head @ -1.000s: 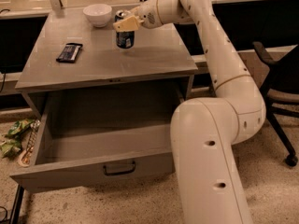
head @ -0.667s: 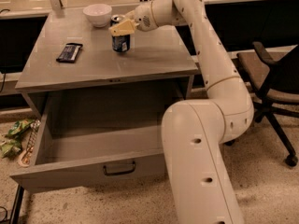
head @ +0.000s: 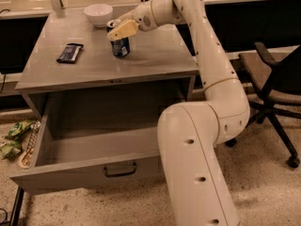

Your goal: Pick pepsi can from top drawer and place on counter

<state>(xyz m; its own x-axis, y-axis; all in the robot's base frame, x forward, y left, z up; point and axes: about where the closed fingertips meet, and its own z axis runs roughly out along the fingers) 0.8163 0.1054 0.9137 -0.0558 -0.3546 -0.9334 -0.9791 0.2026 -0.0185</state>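
The pepsi can (head: 121, 47), dark blue with a silver top, stands upright on the grey counter (head: 155, 55), near its middle back. My gripper (head: 118, 31), with tan fingers, reaches in from the right and is open at the can's top. The top drawer (head: 70, 175) is pulled wide open below the counter, with a dark bar handle (head: 120, 169) on its front. Nothing shows inside the drawer. My white arm curves from the lower middle up the right side.
A white bowl (head: 98, 14) stands at the back of the counter, just left of the can. A flat black packet (head: 69, 52) lies on the counter's left. An office chair (head: 275, 84) stands at the right. Green wrappers (head: 14, 138) lie on the floor at the left.
My gripper has carried the can slightly left and down over the counter. The can's base now rests on the counter top.
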